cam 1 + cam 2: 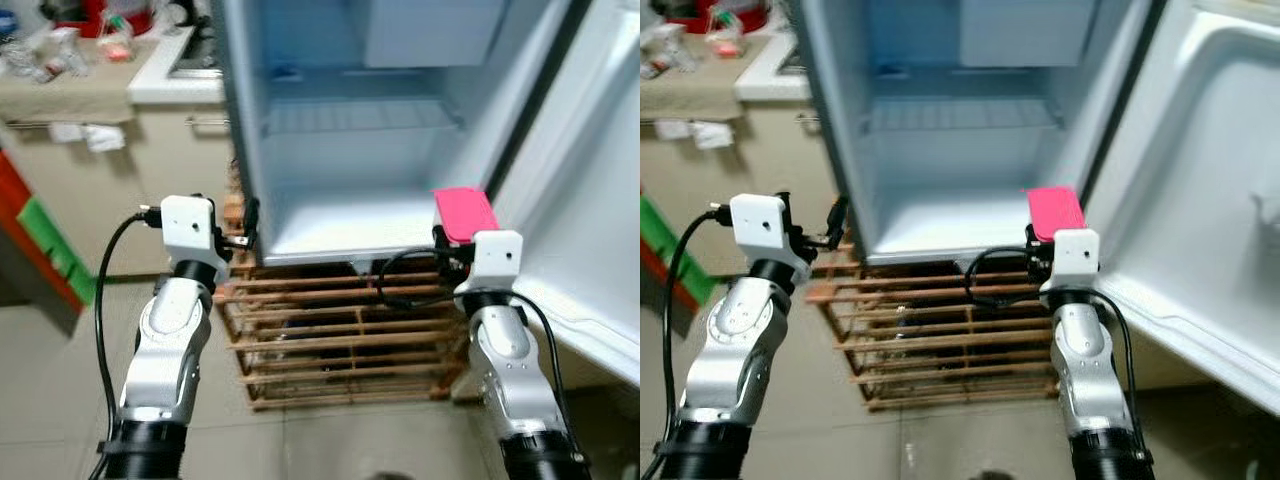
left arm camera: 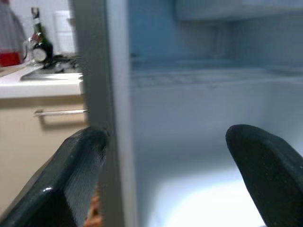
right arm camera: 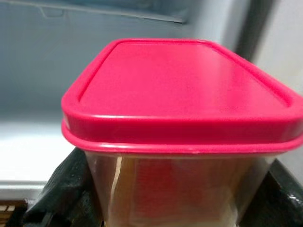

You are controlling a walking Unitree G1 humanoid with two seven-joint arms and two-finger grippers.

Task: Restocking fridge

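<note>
A clear tub with a pink lid [image 3: 180, 85] is held by my right gripper [image 3: 170, 198], whose black fingers [image 3: 57, 194] press on its two sides. In the eye views the tub [image 1: 465, 213] hovers at the front right corner of the open fridge's bottom floor [image 1: 340, 225], next to the door hinge. My left gripper [image 1: 240, 225] is open at the front edge of the fridge's left wall [image 2: 102, 94]. One finger [image 2: 71, 179] is outside that wall and the other [image 2: 265, 165] is in front of the cabinet.
The small fridge stands on a wooden slat rack [image 1: 340, 340]. Inside are a wire shelf [image 1: 360, 115] and a closed compartment [image 1: 430, 30] at the top. Its white door [image 1: 590, 200] swings out on the right. A kitchen counter [image 1: 170, 75] with clutter lies to the left.
</note>
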